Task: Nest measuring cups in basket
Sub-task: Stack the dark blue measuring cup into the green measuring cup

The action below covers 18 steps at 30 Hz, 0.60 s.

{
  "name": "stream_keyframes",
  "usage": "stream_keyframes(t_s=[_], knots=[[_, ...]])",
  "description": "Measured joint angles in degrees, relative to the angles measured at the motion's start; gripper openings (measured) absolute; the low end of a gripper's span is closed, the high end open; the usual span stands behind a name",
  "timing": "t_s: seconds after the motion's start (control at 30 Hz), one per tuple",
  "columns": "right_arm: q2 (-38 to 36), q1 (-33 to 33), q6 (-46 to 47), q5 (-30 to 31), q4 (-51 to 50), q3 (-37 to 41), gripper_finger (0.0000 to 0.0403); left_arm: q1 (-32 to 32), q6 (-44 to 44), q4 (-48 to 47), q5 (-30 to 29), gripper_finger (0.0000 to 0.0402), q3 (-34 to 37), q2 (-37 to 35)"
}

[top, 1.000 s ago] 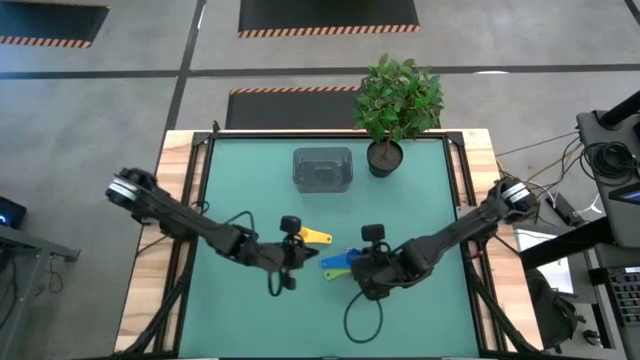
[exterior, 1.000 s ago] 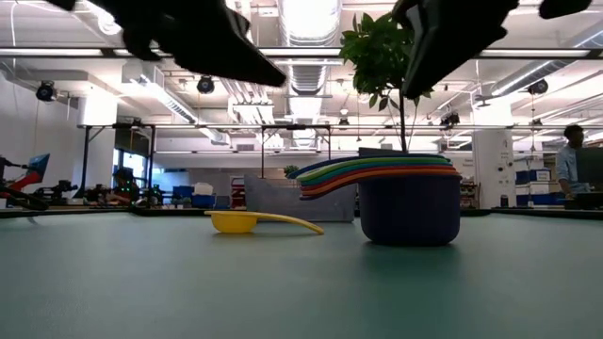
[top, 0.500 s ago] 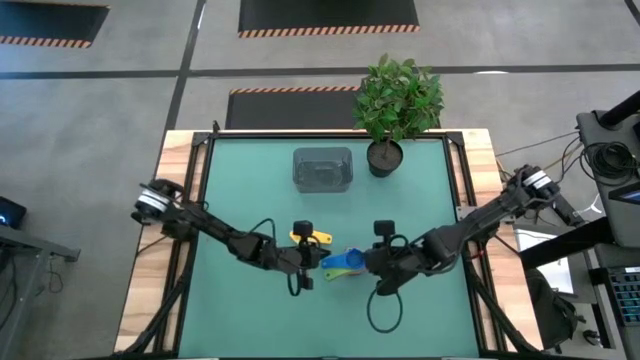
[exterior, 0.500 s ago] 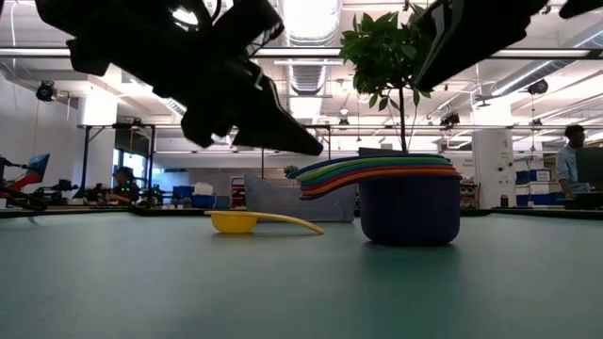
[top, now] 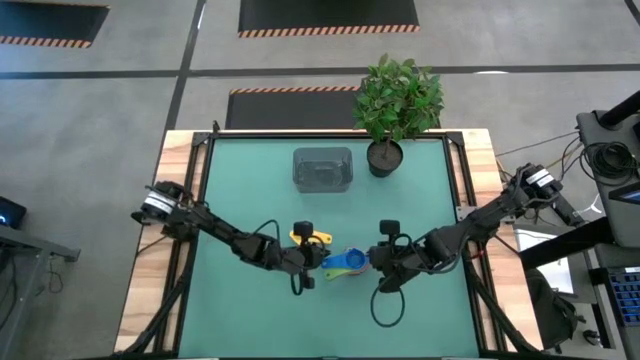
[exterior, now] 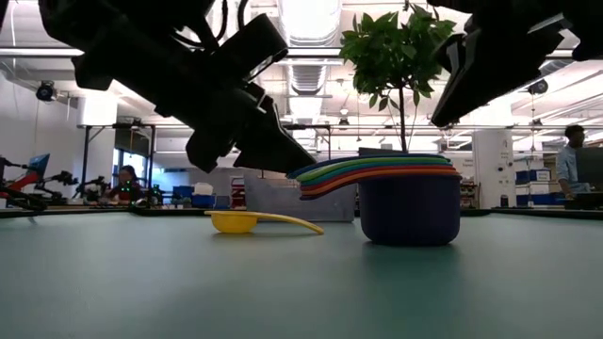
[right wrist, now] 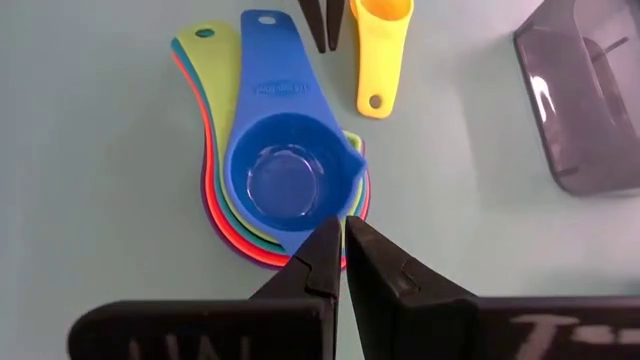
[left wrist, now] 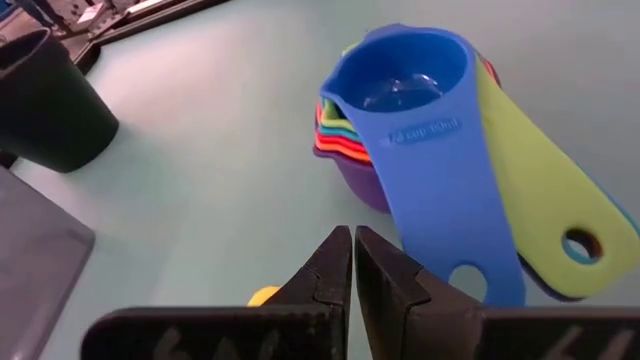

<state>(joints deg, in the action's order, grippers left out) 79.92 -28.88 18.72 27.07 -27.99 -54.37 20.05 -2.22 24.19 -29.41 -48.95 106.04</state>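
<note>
From above, the stacked cups [top: 346,262] sit mid-bench between both hands, the basket [top: 322,168] well apart, so nothing is in yet. Level view: the yellow cup [exterior: 247,221] lies alone. Wrist views: left hand [left wrist: 352,262] and right hand [right wrist: 340,250] are pinched shut, empty, perhaps to nudge.

The green table [top: 240,180] carries nested cups [top: 347,262], a yellow cup [top: 314,237], the basket [top: 322,168] and a potted plant [top: 385,157].

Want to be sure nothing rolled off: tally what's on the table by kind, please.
Nested stack of measuring cups, blue on top: 1
Loose yellow measuring cup: 1
Basket: 1
Potted plant: 1
Total: 4 things. How many cups sit inside the stack cannot be counted exactly from these views.
</note>
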Motion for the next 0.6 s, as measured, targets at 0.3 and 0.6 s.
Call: stream_keyframes(t_s=[0.3,0.6], knots=[[0.0,0.0,0.7,0.0,0.1,-0.1,0.0009,0.2,2.5,0.3,4.5,0.0000,0.0,0.0],[0.0,0.0,0.8,0.0,0.0,-0.1,0.0009,0.9,4.9,0.3,7.9,0.0000,0.0,0.0]])
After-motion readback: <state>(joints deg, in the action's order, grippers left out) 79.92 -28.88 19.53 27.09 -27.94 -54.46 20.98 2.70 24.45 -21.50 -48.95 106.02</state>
